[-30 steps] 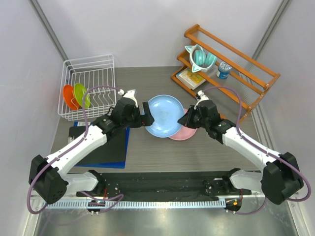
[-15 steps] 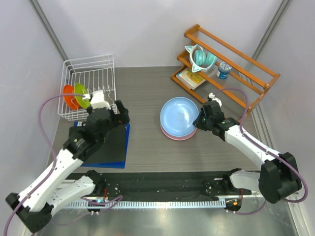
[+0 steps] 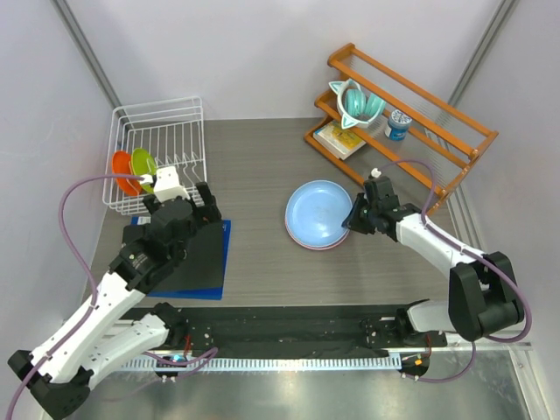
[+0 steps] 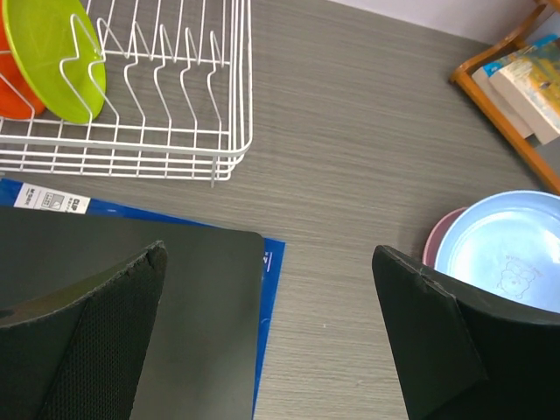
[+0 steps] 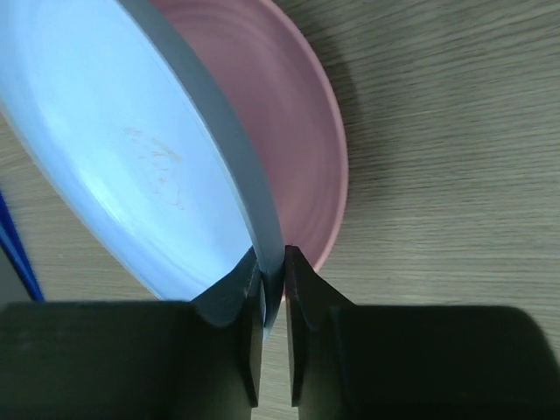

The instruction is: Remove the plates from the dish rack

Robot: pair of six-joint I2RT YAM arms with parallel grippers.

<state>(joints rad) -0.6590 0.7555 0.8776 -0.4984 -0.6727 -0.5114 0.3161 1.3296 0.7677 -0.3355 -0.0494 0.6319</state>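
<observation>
Two small plates stand on edge between the tines at the left end of the white wire rack (image 3: 162, 131), at the desk's (image 3: 262, 157) far left: a lime green plate (image 4: 52, 57) in front and an orange plate (image 4: 13, 87) just behind it, overlapping. The rest of the rack shows only bare tines. The two larger plates are out on the desk, well apart from the rack and right of centre. The light blue plate (image 3: 319, 210), plain but for a faint printed figure in its well, lies face up on the pink plate (image 5: 289, 122), which shows only as a crescent along its near and right edge. In the right wrist view the blue plate's rim rises at a slant above the pink one. The right fingers (image 5: 236, 306) are clenched on that rim at the plate's right side, one on each face of it, and a thin dark slit shows beside one of them. The left fingers (image 4: 87, 341) are spread wide and released, touching nothing. They hang above a black pad (image 3: 188, 258) on a blue sheet, just in front of the rack's near right corner.
</observation>
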